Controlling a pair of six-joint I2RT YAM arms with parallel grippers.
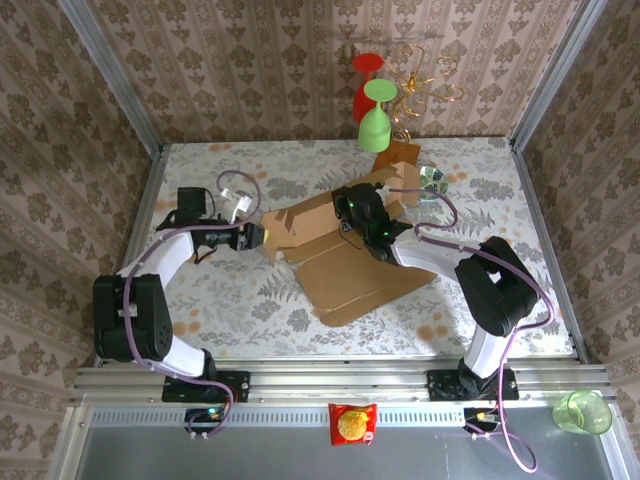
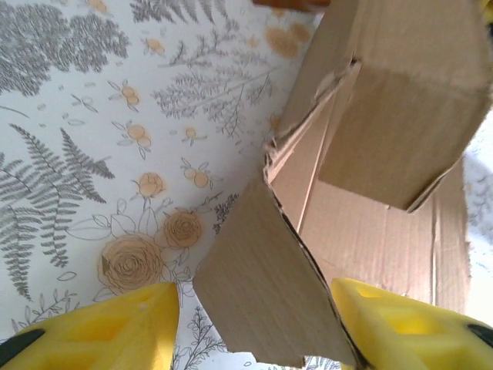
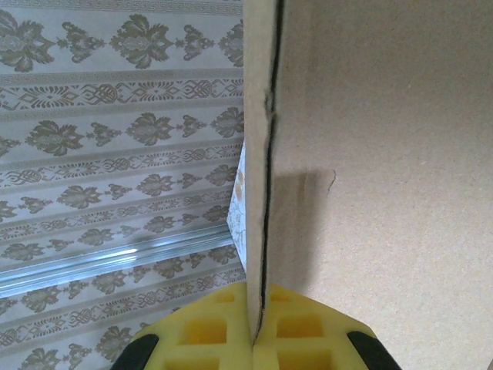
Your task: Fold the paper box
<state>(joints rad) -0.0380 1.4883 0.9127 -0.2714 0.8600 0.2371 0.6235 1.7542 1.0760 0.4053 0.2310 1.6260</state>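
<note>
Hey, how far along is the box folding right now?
Partly done: the paper box has one long wall raised, but its wide panel lies flat on the table. In hand: the right gripper is clamped on that doubled wall, the left gripper is open around an end flap. Left: tucking flaps, closing it.

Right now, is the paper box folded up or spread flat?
Partly folded: the paper box has some walls raised, one pinched by the right gripper; a large panel lies flat.

At one o'clock on the floral counter (image 1: 230,300), a wire rack (image 1: 425,85) holds a red glass (image 1: 366,80) and a green glass (image 1: 375,125); a green cup (image 1: 583,412) at five, a snack packet (image 1: 352,423) at six.
</note>
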